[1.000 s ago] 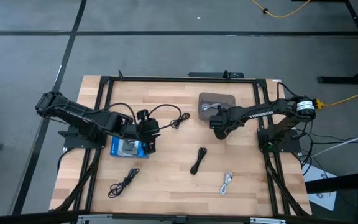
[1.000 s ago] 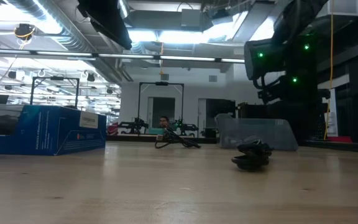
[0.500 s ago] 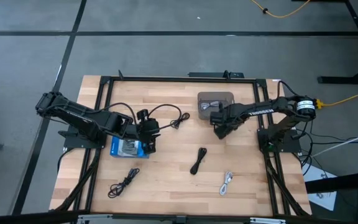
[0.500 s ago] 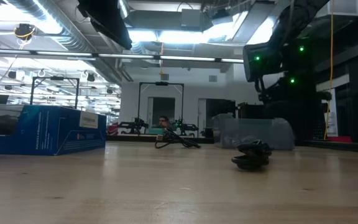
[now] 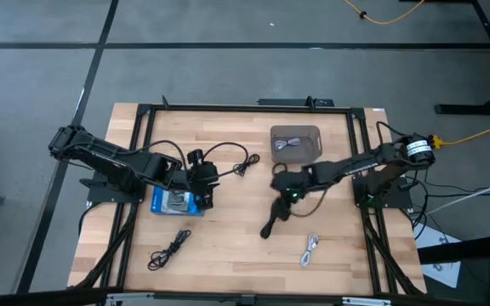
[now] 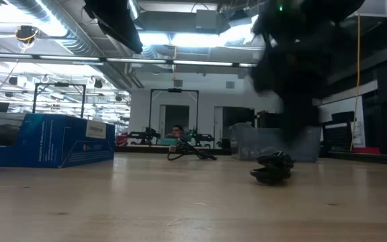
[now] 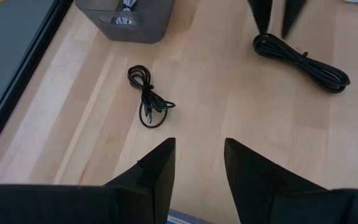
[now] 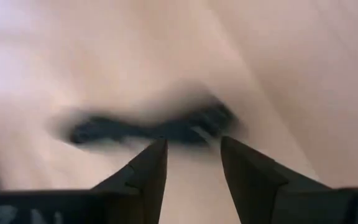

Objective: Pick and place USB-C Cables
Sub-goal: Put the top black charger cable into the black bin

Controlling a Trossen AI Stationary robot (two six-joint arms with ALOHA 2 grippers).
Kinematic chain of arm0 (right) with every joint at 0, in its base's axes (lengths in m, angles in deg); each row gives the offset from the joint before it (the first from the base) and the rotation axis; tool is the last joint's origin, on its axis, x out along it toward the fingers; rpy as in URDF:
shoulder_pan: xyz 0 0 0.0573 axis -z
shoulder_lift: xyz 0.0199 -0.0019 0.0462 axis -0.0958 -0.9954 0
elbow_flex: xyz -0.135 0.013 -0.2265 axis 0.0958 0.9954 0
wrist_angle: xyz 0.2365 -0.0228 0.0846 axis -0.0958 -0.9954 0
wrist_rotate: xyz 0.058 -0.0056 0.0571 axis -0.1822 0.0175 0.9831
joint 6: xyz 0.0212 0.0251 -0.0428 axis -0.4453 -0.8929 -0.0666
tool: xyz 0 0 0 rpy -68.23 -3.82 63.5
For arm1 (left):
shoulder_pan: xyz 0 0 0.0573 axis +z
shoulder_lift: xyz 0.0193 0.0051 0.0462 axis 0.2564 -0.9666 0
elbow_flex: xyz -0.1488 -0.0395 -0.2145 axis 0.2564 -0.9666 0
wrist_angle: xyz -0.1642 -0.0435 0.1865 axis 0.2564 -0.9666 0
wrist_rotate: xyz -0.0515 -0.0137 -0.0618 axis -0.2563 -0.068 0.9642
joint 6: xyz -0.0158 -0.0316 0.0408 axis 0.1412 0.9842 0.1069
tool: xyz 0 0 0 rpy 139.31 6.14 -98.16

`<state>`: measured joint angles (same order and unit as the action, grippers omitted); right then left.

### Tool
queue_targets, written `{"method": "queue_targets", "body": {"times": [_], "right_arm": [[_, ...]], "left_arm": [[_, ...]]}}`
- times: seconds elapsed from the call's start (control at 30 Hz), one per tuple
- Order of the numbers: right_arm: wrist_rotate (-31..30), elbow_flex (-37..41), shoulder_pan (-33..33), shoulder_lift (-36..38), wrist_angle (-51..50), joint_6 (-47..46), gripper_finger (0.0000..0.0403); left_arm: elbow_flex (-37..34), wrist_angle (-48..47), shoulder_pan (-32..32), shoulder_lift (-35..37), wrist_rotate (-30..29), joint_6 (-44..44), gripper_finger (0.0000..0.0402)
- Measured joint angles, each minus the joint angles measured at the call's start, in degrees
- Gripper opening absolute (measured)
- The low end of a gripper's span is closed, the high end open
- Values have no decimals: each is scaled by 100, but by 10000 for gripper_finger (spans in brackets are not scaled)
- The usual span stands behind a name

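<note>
My right gripper [image 5: 283, 194] is open and hovers just beyond the far end of a black bundled cable [image 5: 270, 221] in the table's middle. In the right wrist view that cable [image 8: 160, 127] lies blurred ahead of the open gripper [image 8: 192, 155]. My left gripper [image 7: 199, 163] waits open above the blue box [image 5: 175, 202]. A second black cable [image 5: 245, 164] lies toward the far side, a third [image 5: 168, 249] near the near-left corner. A white cable [image 5: 310, 249] lies near-right. Another pale cable [image 5: 289, 143] lies inside the grey bin [image 5: 296, 132].
The grey bin [image 6: 274, 144] stands at the far middle of the table, behind the black cable [image 6: 272, 168] in the low view. The blue box [image 6: 46, 138] sits left of centre. A black frame rims the wooden table [image 5: 228, 246]. A yellow cord [image 5: 475, 132] runs off to the right.
My right gripper has swung from above the grey bin toward the table's near edge and leftward, reaching the black cable in the middle. It moves fast enough to blur. The cables on the table and my left arm have stayed where they were.
</note>
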<state>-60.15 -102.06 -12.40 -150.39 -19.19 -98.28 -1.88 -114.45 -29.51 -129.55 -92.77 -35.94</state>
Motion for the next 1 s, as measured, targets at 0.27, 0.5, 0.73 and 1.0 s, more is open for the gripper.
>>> {"method": "queue_targets", "body": {"times": [0.27, 0.5, 0.73, 1.0], "right_arm": [[-3236, -11, -8, 0, 3390, 2154, 155], [-2632, -768, 910, -35, 3535, 2683, 155], [-1877, -2773, 1708, -421, 73, 3164, 155], [-479, -4262, 2354, -1027, -1979, 3802, 155]], "left_arm": [[-3, -201, -181, 94, -1414, 394, 130], [-3, -785, -743, 188, -2086, 549, 131], [-3, -885, -1072, 177, -2268, 707, 130], [-3, -1027, -1314, 177, -2076, 776, 131]]}}
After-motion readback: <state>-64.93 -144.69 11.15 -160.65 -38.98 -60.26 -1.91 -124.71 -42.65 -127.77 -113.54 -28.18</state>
